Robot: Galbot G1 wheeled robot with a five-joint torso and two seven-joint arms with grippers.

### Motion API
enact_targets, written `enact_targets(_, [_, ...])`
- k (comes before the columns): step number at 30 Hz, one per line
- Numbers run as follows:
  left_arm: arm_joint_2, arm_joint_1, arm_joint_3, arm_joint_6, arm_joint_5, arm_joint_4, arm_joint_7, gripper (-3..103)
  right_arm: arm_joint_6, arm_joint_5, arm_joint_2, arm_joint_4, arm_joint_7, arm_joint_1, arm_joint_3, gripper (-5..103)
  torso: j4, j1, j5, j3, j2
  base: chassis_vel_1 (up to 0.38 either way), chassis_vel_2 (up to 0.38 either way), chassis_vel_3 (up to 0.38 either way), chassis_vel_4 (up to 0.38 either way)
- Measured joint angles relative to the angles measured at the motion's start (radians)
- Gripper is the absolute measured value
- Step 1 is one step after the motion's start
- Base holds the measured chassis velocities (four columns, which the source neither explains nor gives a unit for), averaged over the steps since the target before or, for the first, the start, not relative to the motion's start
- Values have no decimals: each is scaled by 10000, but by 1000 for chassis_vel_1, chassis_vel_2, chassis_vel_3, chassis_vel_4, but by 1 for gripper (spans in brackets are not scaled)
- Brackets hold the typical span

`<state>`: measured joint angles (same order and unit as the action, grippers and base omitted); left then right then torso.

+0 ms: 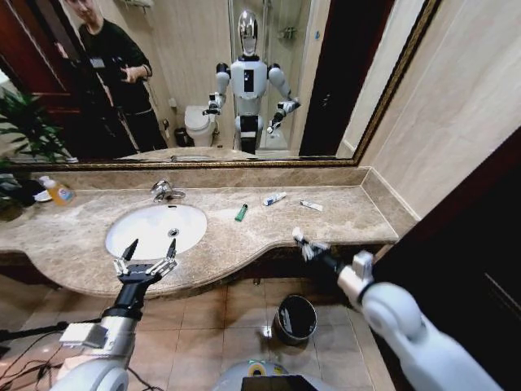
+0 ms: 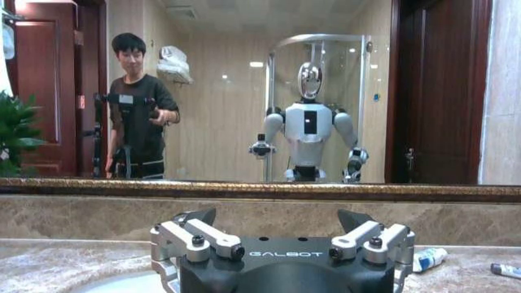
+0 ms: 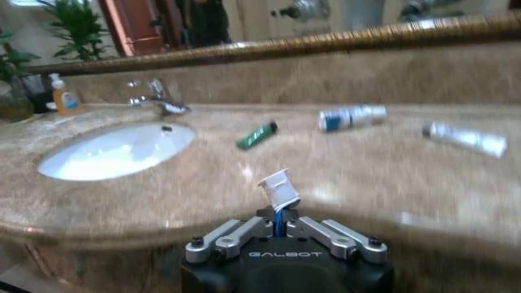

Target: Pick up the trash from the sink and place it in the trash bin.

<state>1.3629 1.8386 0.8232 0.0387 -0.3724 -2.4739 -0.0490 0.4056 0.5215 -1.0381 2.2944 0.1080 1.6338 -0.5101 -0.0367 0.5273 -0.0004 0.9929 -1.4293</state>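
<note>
My right gripper (image 1: 309,247) (image 3: 277,223) is shut on a white sachet with blue print (image 3: 279,188) (image 1: 299,236), held just past the counter's front edge and above the trash bin (image 1: 295,319), a dark round bucket on the floor. On the marble behind it lie a small green tube (image 1: 241,213) (image 3: 257,135), a white and blue tube (image 1: 273,198) (image 3: 352,117) (image 2: 429,258) and a white tube (image 1: 311,205) (image 3: 465,138). My left gripper (image 1: 149,249) (image 2: 277,220) hangs open over the front rim of the white oval sink (image 1: 130,224) (image 3: 118,152).
A chrome tap (image 1: 165,191) stands behind the basin, and an orange soap bottle (image 1: 59,191) sits at the far left beside a plant (image 1: 24,130). A wall mirror runs along the back. A dark wall closes in on the right.
</note>
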Motion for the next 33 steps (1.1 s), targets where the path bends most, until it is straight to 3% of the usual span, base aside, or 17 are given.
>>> enact_targets(6, [0, 0, 0, 0, 0, 0, 2, 100, -515, -869, -907, -1639, 643, 338, 79, 3, -1, 1, 3, 1, 0, 0, 0, 0, 0])
enact_targets(13, [0, 0, 0, 0, 0, 0, 2, 100, -1345, -2270, -1880, -4642, 973, -467, 395, 3, -1, 2, 3, 2, 2, 0, 0, 0, 0])
enact_targets(33, [0, 0, 0, 0, 0, 0, 2, 100, -2643, -3945, -3521, -9963, 943, -3093, 711, 1, -1, 3, 3, 3, 3, 0, 0, 0, 0])
